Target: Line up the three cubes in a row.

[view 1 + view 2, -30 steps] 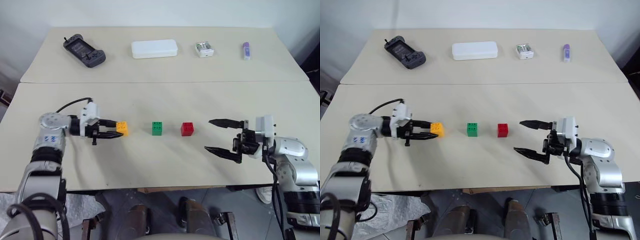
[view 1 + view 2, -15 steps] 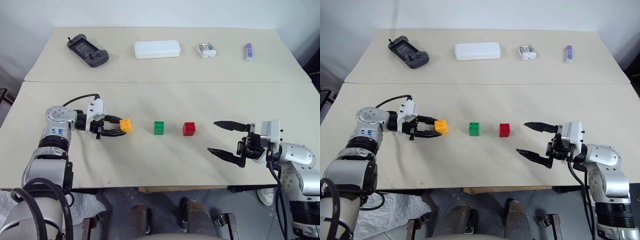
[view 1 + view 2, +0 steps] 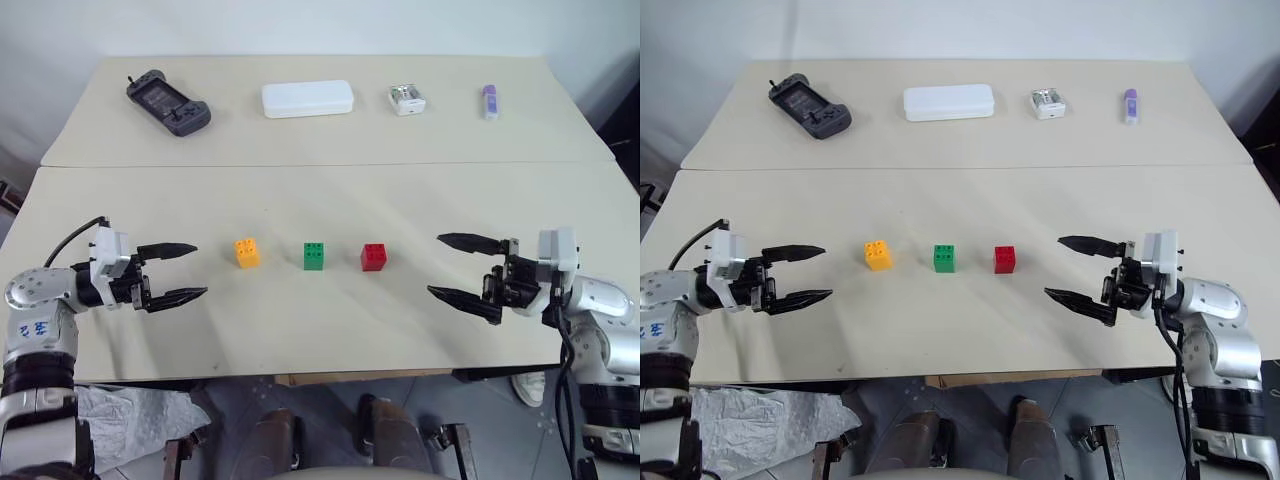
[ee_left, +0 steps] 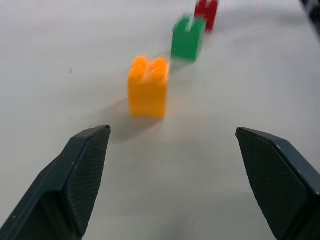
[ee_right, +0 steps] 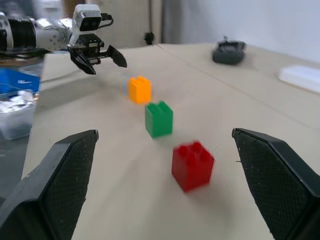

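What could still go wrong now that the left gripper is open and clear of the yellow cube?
The orange-yellow cube, green cube and red cube already form a row. The main risk is a nudge: the open left gripper points at the yellow end and the open right gripper at the red end, so any forward drift could break the line.

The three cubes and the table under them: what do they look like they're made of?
The orange-yellow cube, green cube and red cube look like moulded plastic: solid even colour, crisp edges, round studs on top, a slight sheen in the right wrist view. The table looks like a matte beige laminate or painted board, smooth with no visible grain; which of these, the look leaves open.
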`<action>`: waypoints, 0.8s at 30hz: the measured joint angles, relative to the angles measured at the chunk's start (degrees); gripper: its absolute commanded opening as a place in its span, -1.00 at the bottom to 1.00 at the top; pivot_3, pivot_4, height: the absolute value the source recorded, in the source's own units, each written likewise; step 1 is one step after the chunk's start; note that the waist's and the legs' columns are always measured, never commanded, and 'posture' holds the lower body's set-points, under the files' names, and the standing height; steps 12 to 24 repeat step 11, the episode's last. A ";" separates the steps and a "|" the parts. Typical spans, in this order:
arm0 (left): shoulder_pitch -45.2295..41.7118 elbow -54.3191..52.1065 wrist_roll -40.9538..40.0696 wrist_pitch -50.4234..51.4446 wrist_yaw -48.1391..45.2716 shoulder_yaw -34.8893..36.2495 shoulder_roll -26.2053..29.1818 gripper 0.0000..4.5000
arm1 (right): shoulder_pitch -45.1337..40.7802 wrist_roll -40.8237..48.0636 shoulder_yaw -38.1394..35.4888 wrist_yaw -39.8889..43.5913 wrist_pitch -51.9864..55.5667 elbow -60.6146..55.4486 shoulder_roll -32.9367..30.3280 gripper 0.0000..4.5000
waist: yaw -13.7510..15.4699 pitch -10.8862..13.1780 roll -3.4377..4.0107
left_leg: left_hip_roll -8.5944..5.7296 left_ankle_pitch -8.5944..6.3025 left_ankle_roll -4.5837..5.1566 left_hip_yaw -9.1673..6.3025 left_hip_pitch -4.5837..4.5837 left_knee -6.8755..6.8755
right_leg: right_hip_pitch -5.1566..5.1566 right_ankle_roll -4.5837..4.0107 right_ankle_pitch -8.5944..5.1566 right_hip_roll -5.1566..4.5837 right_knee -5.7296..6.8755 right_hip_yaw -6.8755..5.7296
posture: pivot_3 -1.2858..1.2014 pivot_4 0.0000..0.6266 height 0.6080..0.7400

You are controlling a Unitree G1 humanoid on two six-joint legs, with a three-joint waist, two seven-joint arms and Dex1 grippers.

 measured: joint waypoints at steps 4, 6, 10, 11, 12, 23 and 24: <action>2.28 -6.29 -1.70 3.58 4.64 1.76 -0.20 0.90 | -3.56 -0.76 2.00 3.11 -1.00 4.42 0.35 1.00 | 0.41 0.00 0.01 | -0.04 -0.01 -0.03 -0.01 0.02 -0.05 | -0.02 -0.01 0.00 0.01 -0.01 -0.02 | 0.03 -0.52 1.00; 2.29 -6.26 -1.53 2.67 5.01 1.72 -0.30 0.90 | -5.38 -1.64 3.14 4.84 -1.84 6.86 0.36 1.00 | 0.25 0.00 0.02 | -0.06 -0.01 -0.02 0.06 0.04 -0.10 | -0.07 -0.01 0.00 0.02 -0.01 -0.08 | 0.03 -0.52 1.00; 1.65 -5.54 -0.24 0.87 4.36 0.27 -0.26 0.90 | -8.25 -2.99 3.70 6.95 -3.33 11.43 0.31 1.00 | -0.26 0.00 0.02 | -0.08 -0.01 -0.02 0.06 0.03 -0.15 | -0.08 -0.01 0.00 0.03 -0.04 -0.15 | 0.03 -0.52 1.00; 1.36 -5.38 0.01 0.45 3.79 -0.23 -0.16 0.90 | -8.79 -3.22 3.70 7.16 -3.41 12.48 0.31 1.00 | -0.36 0.00 0.02 | -0.08 -0.01 -0.02 0.07 0.02 -0.15 | -0.08 -0.01 0.00 0.03 -0.05 -0.15 | 0.03 -0.52 1.00; 1.36 -5.38 0.01 0.45 3.79 -0.23 -0.16 0.90 | -8.79 -3.22 3.70 7.16 -3.41 12.48 0.31 1.00 | -0.36 0.00 0.02 | -0.08 -0.01 -0.02 0.07 0.02 -0.15 | -0.08 -0.01 0.00 0.03 -0.05 -0.15 | 0.03 -0.52 1.00; 1.36 -5.38 0.01 0.45 3.79 -0.23 -0.16 0.90 | -8.79 -3.22 3.70 7.16 -3.41 12.48 0.31 1.00 | -0.36 0.00 0.02 | -0.08 -0.01 -0.02 0.07 0.02 -0.15 | -0.08 -0.01 0.00 0.03 -0.05 -0.15 | 0.03 -0.52 1.00; 1.36 -5.38 0.01 0.45 3.79 -0.23 -0.16 0.90 | -8.79 -3.22 3.70 7.16 -3.41 12.48 0.31 1.00 | -0.36 0.00 0.02 | -0.08 -0.01 -0.02 0.07 0.02 -0.15 | -0.08 -0.01 0.00 0.03 -0.05 -0.15 | 0.03 -0.52 1.00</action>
